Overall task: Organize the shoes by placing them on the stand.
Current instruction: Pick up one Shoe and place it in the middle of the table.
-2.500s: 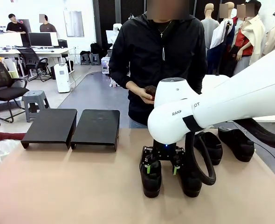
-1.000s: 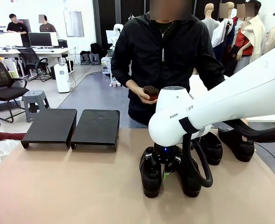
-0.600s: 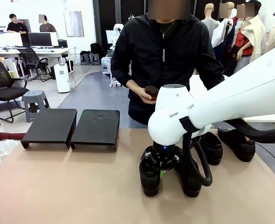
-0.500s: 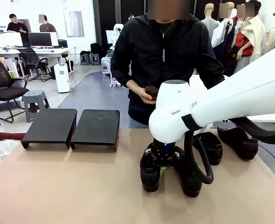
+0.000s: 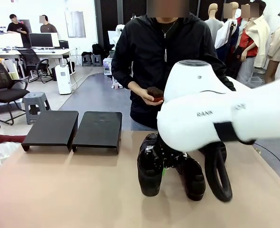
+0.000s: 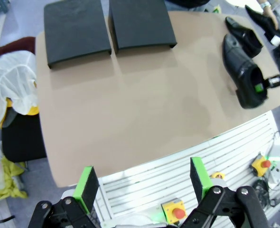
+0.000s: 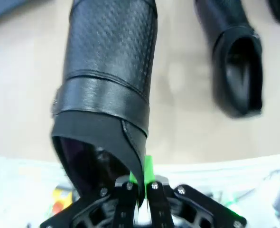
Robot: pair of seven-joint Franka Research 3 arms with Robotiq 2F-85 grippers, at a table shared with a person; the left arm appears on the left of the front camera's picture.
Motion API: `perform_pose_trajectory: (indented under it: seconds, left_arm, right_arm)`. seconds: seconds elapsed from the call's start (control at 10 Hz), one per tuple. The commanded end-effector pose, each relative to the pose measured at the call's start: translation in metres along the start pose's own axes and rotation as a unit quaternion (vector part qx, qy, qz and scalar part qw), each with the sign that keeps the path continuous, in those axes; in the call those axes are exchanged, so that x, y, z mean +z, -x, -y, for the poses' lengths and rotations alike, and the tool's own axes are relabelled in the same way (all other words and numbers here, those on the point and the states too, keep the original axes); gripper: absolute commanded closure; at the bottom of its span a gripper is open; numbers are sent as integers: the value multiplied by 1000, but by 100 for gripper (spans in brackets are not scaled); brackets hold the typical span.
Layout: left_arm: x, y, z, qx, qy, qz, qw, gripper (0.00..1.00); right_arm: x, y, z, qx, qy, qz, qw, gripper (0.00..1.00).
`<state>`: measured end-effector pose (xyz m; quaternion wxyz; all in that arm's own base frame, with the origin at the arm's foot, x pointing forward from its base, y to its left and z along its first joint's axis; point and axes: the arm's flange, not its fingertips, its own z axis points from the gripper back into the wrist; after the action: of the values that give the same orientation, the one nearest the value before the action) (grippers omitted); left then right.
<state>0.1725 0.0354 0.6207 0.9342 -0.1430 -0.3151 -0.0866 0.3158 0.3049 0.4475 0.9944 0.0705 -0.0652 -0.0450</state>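
Observation:
My right gripper (image 7: 140, 183) is shut on the side rim of a glossy black loafer (image 7: 107, 71), by its heel opening. In the front view this shoe (image 5: 148, 168) hangs tilted at the table's middle, under the big white right arm, with the gripper (image 5: 163, 169) at its right side. A second shoe (image 5: 193, 178) lies on the table just right of it, also seen as the shoe (image 7: 237, 71). The stand (image 5: 98, 128), two sloped black platforms, sits bare at the far left. My left gripper (image 6: 142, 183) is open, high above the table's near edge.
A person in a black jacket stands at the far side holding a small brown object (image 5: 154, 92) in one hand. The left wrist view shows the held shoe (image 6: 242, 71), another shoe (image 6: 243, 35) beyond it and a white bag (image 6: 12, 88) off the table's edge.
My right gripper has shut on the left shoe's rim and raised it, tilting it leftward. The right arm has swung up and nearer the camera. The left gripper has not changed.

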Motion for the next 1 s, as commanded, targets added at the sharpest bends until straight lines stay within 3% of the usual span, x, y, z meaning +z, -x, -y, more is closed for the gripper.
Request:
perform_pose_trajectory:
  seconds: [0.0, 0.1, 0.2, 0.4, 0.5, 0.6, 0.9]
  left_arm:
    - [1, 2, 0, -2, 7, 2, 1000, 0]
    - [1, 2, 0, -2, 7, 2, 1000, 0]
    - [1, 2, 0, -2, 7, 2, 1000, 0]
    - [1, 2, 0, -2, 7, 2, 1000, 0]
    - [1, 2, 0, -2, 7, 2, 1000, 0]
    - [1, 2, 0, -2, 7, 2, 1000, 0]
    - [1, 2, 0, -2, 7, 2, 1000, 0]
  right_arm:
    - [8, 46, 5, 0, -28, 7, 1000, 100]
    - [9, 58, 9, -12, -39, 9, 999, 100]
    - [6, 28, -2, 4, -11, 3, 1000, 100]
    - [6, 28, -2, 4, -11, 3, 1000, 100]
    - [6, 49, 3, 2, -15, 2, 1000, 100]
    - [-8, 50, -37, 82, -15, 14, 996, 100]
    - [-48, 25, -152, 169, -28, 14, 985, 100]
